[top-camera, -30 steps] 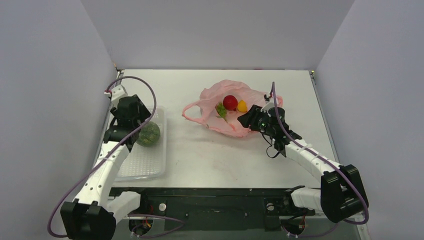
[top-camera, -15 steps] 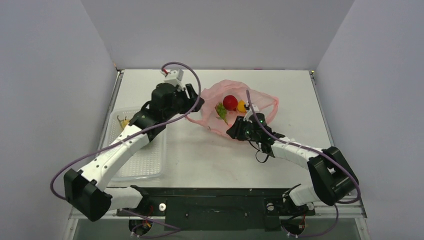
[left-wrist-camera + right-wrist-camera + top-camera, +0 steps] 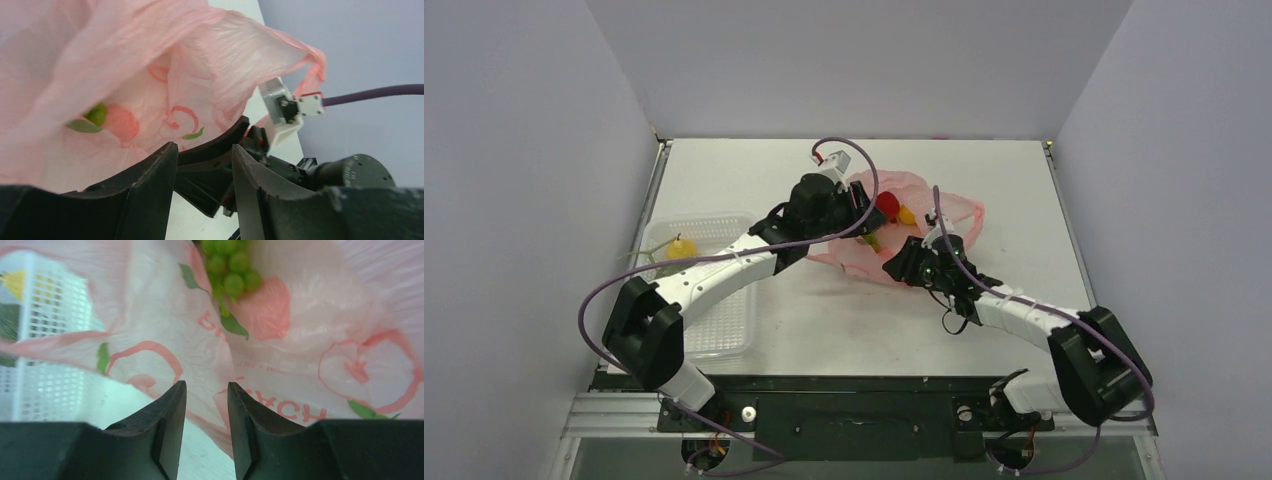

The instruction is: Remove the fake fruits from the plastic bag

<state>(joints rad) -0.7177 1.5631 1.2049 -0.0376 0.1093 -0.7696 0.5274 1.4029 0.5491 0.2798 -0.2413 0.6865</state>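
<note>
The pink plastic bag (image 3: 944,205) lies open at mid table. A red round fruit (image 3: 887,204) and a small yellow fruit (image 3: 907,214) show inside it. The green grape bunch (image 3: 230,265) lies in the bag just ahead of my right gripper. My left gripper (image 3: 867,222) reaches over the bag's left rim, next to the red fruit, and is open with nothing between its fingers (image 3: 150,180). My right gripper (image 3: 892,268) is at the bag's near-left edge, open, with the pink film (image 3: 310,340) lying across the gap between its tips.
A clear plastic tray (image 3: 714,320) stands at the left with a yellow fruit (image 3: 681,247) in its far end. The two grippers are close together at the bag. Grey walls enclose the table on three sides.
My left arm has swung from the tray across to the bag's opening. My right gripper has come down at the bag's near edge.
</note>
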